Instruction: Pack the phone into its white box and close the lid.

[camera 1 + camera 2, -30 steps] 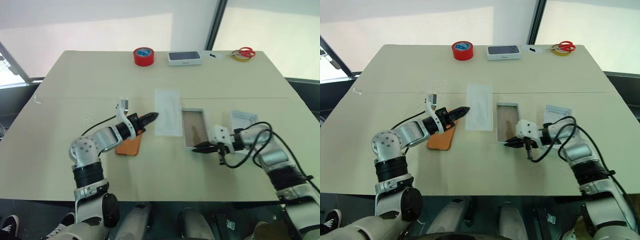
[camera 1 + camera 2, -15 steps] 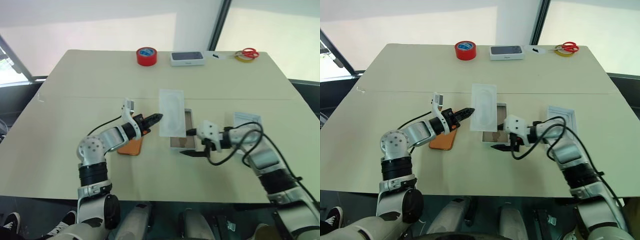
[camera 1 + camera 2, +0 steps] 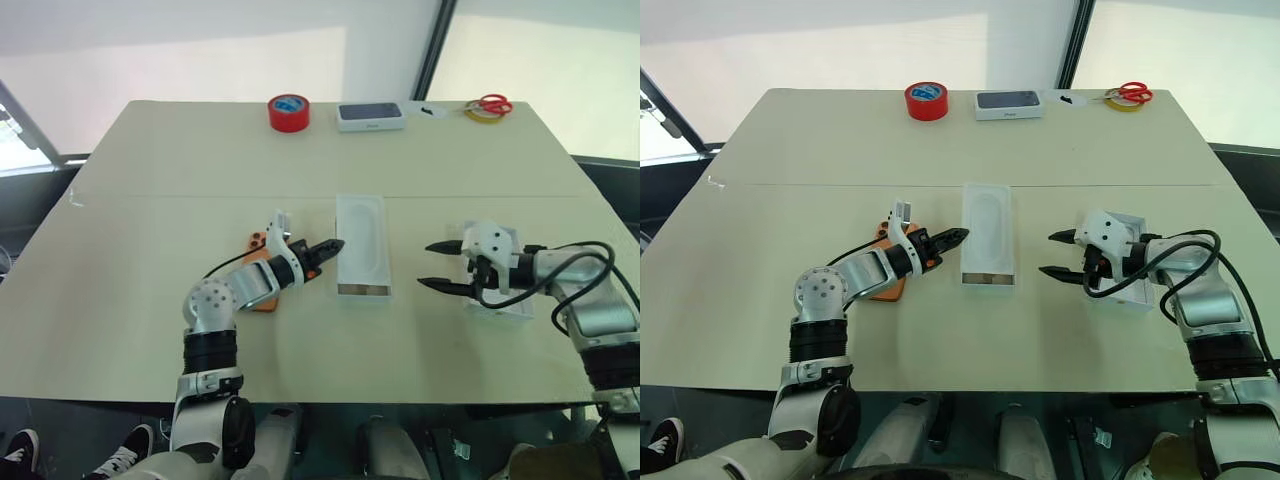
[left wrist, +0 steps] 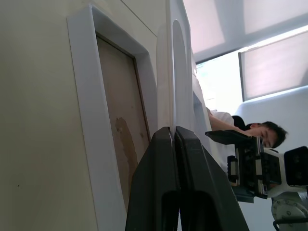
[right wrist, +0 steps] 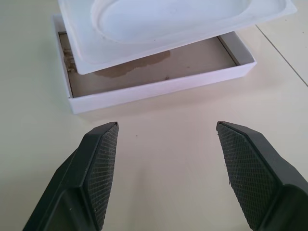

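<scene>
The white box (image 3: 365,291) lies mid-table with its tan floor (image 5: 144,67) partly showing. A white moulded insert (image 3: 360,240) is held tilted over the top of it. My left gripper (image 3: 333,245) is shut, with its tips pinching the insert's left edge. The orange phone (image 3: 888,291) lies flat under my left forearm and is largely hidden. To the right of the box, and apart from it, my right gripper (image 3: 425,265) stands open and empty. The lid (image 3: 1132,296) lies on the table beneath my right hand.
At the table's far edge are a red tape roll (image 3: 288,112), a dark-topped white box (image 3: 370,116) and red scissors (image 3: 488,103) on a yellow tape ring. A person (image 4: 262,134) is near the table.
My right gripper opened, let go of the box and drew back to the right. The box now sits under the insert. My left gripper moved right with the insert.
</scene>
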`<state>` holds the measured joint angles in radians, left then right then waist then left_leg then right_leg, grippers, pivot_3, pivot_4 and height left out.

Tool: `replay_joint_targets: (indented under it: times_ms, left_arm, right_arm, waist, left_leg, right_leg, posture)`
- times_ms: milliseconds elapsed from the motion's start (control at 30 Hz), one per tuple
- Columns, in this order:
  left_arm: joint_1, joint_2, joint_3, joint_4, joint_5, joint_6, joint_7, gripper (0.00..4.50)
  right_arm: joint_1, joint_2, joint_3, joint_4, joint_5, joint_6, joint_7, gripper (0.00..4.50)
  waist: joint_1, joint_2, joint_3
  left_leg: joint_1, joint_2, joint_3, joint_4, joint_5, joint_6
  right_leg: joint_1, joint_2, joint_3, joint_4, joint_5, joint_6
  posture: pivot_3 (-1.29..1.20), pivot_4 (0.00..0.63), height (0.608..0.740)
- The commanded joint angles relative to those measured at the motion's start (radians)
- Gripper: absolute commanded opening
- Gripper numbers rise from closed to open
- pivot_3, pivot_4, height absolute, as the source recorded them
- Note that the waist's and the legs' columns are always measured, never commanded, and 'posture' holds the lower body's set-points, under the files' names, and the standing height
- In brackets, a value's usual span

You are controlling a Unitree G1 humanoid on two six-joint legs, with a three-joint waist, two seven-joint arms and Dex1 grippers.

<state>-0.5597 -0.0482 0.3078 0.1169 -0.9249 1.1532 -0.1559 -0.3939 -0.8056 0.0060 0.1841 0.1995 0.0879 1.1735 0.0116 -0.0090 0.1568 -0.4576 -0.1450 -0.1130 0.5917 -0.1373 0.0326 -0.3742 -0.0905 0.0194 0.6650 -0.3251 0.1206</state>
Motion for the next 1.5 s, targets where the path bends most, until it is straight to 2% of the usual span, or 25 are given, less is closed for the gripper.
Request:
replay_joint_targets:
  times_ms: [33,100,233,333,467,500,567,667,733,900,1033,1167,1233,1333,1500]
  left_arm:
    - [0.002,0.008,-0.014,-0.020,-0.013,0.022,-0.005,0.60]
    - [0.005,0.017,-0.030,-0.029,-0.014,0.036,-0.021,1.34]
    - [0.011,0.047,-0.070,-0.071,0.011,0.014,-0.055,3.32]
    - [0.021,0.087,-0.065,-0.126,-0.003,-0.007,-0.087,3.32]
    - [0.060,0.167,-0.111,-0.248,0.019,-0.057,-0.170,3.36]
    - [0.080,0.208,-0.128,-0.292,0.048,-0.101,-0.207,3.36]
    - [0.134,0.319,-0.194,-0.379,0.167,-0.265,-0.323,3.36]
    - [0.204,0.449,-0.248,-0.414,0.289,-0.447,-0.451,3.36]
    - [0.218,0.510,-0.174,-0.350,0.245,-0.418,-0.486,3.36]
    - [0.224,0.583,-0.008,-0.204,0.159,-0.324,-0.472,3.36]
    - [0.227,0.652,0.023,-0.092,0.174,-0.296,-0.508,3.36]
    - [0.195,0.670,0.042,0.012,0.153,-0.241,-0.525,3.36]
    - [0.184,0.684,0.016,0.052,0.175,-0.234,-0.547,3.36]
    - [0.172,0.703,-0.057,0.112,0.237,-0.235,-0.578,3.36]
    - [0.140,0.711,-0.127,0.152,0.266,-0.188,-0.629,3.36]
  right_arm:
    - [-0.015,-0.006,-0.016,0.007,-0.009,-0.032,-0.016,3.46]
    - [-0.019,-0.005,-0.014,0.014,-0.011,-0.036,-0.020,3.46]
    - [-0.043,0.021,-0.013,0.012,-0.002,-0.015,-0.038,3.46]
    - [-0.070,0.069,-0.009,-0.002,0.010,0.008,-0.069,3.46]
    - [-0.090,0.126,0.007,-0.016,-0.009,0.010,-0.111,1.66]
    - [-0.102,0.154,0.017,-0.023,-0.012,0.013,-0.134,1.02]
    - [-0.123,0.194,0.058,-0.025,-0.058,-0.005,-0.178,0.12]
    - [-0.148,0.236,0.095,-0.009,-0.106,-0.012,-0.224,0.05]
    - [-0.159,0.277,0.124,-0.034,-0.106,0.008,-0.240,0.05]
    - [-0.186,0.371,0.186,-0.115,-0.115,0.044,-0.278,0.05]
    - [-0.235,0.440,0.273,-0.122,-0.178,0.070,-0.315,0.05]
    - [-0.283,0.492,0.371,-0.081,-0.278,0.101,-0.355,0.05]
    - [-0.308,0.517,0.438,-0.062,-0.350,0.121,-0.372,0.05]
    - [-0.332,0.538,0.516,-0.033,-0.383,0.187,-0.310,0.05]
    - [-0.377,0.576,0.583,0.044,-0.439,0.219,-0.290,0.05]
  waist:
    - [0.002,0.000,0.000]
    - [0.002,0.000,0.000]
    - [0.001,0.000,0.000]
    - [-0.005,0.000,0.000]
    - [-0.007,0.000,0.000]
    - [-0.005,0.000,0.000]
    - [-0.008,0.001,0.000]
    - [-0.007,0.002,0.000]
    - [-0.003,0.002,0.000]
    - [-0.002,0.002,0.000]
    - [-0.007,0.002,0.000]
    - [-0.006,0.002,0.000]
    - [-0.009,0.002,0.000]
    - [-0.009,0.001,-0.001]
    - [-0.009,0.001,-0.001]
  left_leg:
    - [0.000,0.000,0.000,0.000,0.000,0.000]
    - [0.000,0.000,0.000,0.000,0.000,0.000]
    - [0.000,0.000,0.000,0.000,0.000,0.000]
    - [0.000,0.000,0.000,0.000,0.000,0.000]
    - [0.000,0.001,0.000,-0.002,0.001,-0.001]
    - [0.000,0.001,0.000,-0.002,0.001,-0.002]
    - [0.000,0.001,0.000,-0.002,0.001,-0.002]
    - [0.001,0.000,0.001,-0.005,0.002,-0.003]
    - [0.001,0.000,0.001,-0.006,0.002,-0.003]
    - [0.001,0.000,0.000,-0.011,0.002,-0.004]
    - [0.001,0.001,0.000,-0.014,0.004,-0.006]
    - [0.001,0.001,0.000,-0.014,0.004,-0.007]
    - [0.001,0.001,0.000,-0.014,0.005,-0.007]
    - [0.001,0.001,0.000,-0.015,0.005,-0.009]
    - [0.001,0.001,0.000,-0.015,0.006,-0.009]
  right_leg:
    - [0.000,0.000,0.000,0.000,0.000,0.000]
    - [0.000,0.000,0.000,0.000,0.000,0.000]
    - [0.000,0.000,0.000,0.000,0.000,0.000]
    - [0.000,0.000,0.000,0.000,0.000,0.000]
    - [0.000,0.000,0.000,0.000,0.000,0.000]
    - [-0.001,0.000,0.000,0.000,0.000,0.000]
    - [-0.001,0.001,0.001,0.000,0.000,0.000]
    - [-0.003,0.001,0.002,0.000,0.000,-0.001]
    - [-0.004,0.001,0.002,0.000,0.000,-0.001]
    - [-0.007,0.001,0.003,0.000,0.000,-0.001]
    - [-0.009,0.001,0.003,0.001,0.000,-0.001]
    - [-0.010,0.002,0.003,0.002,0.000,-0.001]
    - [-0.010,0.003,0.003,0.002,0.000,-0.001]
    - [-0.011,0.003,0.003,0.003,0.000,-0.001]
    - [-0.011,0.003,0.003,0.004,0.001,-0.001]
  posture:
    - [0.00,0.150,0.736]
    - [0.00,0.150,0.736]
    - [0.00,0.150,0.736]
    - [0.00,0.150,0.736]
    - [0.00,0.150,0.736]
    - [0.00,0.150,0.736]
    - [0.00,0.150,0.736]
    - [0.00,0.150,0.736]
    - [0.00,0.150,0.736]
    - [0.00,0.150,0.736]
    - [0.00,0.150,0.736]
    - [0.00,0.150,0.736]
    - [0.00,0.150,0.736]
    - [0.00,0.150,0.736]
    - [0.00,0.150,0.736]
